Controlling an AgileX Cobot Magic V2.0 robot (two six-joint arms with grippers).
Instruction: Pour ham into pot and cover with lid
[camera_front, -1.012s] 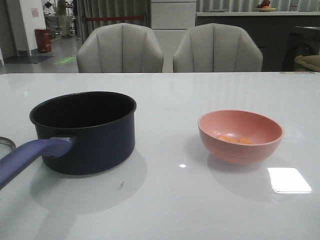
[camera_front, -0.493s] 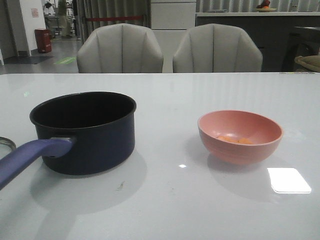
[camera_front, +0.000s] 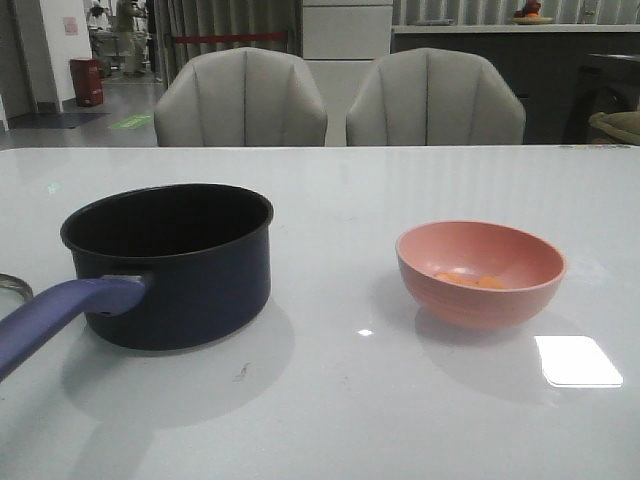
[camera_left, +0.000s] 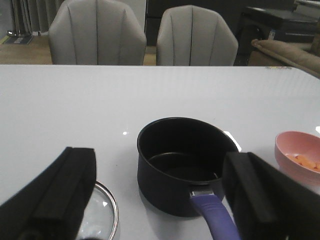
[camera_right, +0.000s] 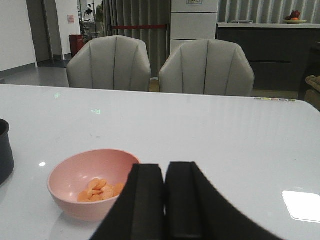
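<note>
The dark navy pot (camera_front: 168, 262) stands empty at the table's left, its purple-blue handle (camera_front: 60, 315) pointing to the near left; it also shows in the left wrist view (camera_left: 186, 162). The ham (camera_front: 468, 280), small orange pieces, lies in the pink bowl (camera_front: 481, 272) at the right, also seen in the right wrist view (camera_right: 100, 189). The lid (camera_left: 102, 215) lies flat on the table left of the pot; only its rim edge (camera_front: 12, 287) shows in the front view. My left gripper (camera_left: 160, 200) is open and empty, near the pot's handle. My right gripper (camera_right: 165, 200) is shut and empty, near the bowl.
Two grey chairs (camera_front: 240, 98) stand behind the table's far edge. A bright light patch (camera_front: 578, 360) reflects on the white table near the bowl. Neither arm shows in the front view.
</note>
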